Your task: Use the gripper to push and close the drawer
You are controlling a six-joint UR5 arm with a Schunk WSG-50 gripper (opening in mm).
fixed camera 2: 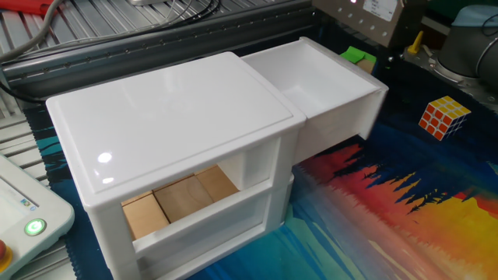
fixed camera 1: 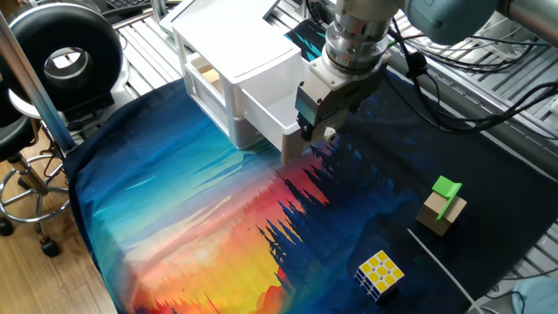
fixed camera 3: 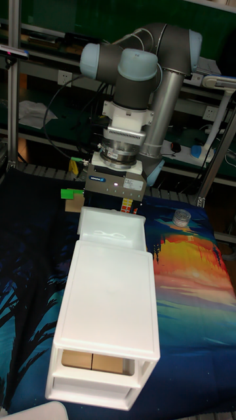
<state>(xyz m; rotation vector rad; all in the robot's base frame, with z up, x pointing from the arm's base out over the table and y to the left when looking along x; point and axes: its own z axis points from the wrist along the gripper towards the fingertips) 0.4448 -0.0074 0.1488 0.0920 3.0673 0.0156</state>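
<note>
The white drawer (fixed camera 1: 277, 118) stands pulled out of the top of its small white cabinet (fixed camera 1: 231, 48), and it is empty inside (fixed camera 2: 323, 82). My gripper (fixed camera 1: 317, 133) hangs just outside the drawer's front panel, fingers pointing down, close against the panel's outer face. In the tall fixed view the gripper's boxy body (fixed camera 3: 113, 184) sits right behind the drawer (fixed camera 3: 113, 231), whose far rim hides the fingers. The other fixed view shows only a corner of the gripper body (fixed camera 2: 366, 17). No view shows the gap between the fingers clearly.
Wooden blocks (fixed camera 2: 175, 198) lie in the cabinet's open side slot. A Rubik's cube (fixed camera 1: 380, 272) and a wooden block with a green piece (fixed camera 1: 445, 206) sit on the colourful cloth to the right. A small clear jar (fixed camera 3: 181, 216) stands nearby.
</note>
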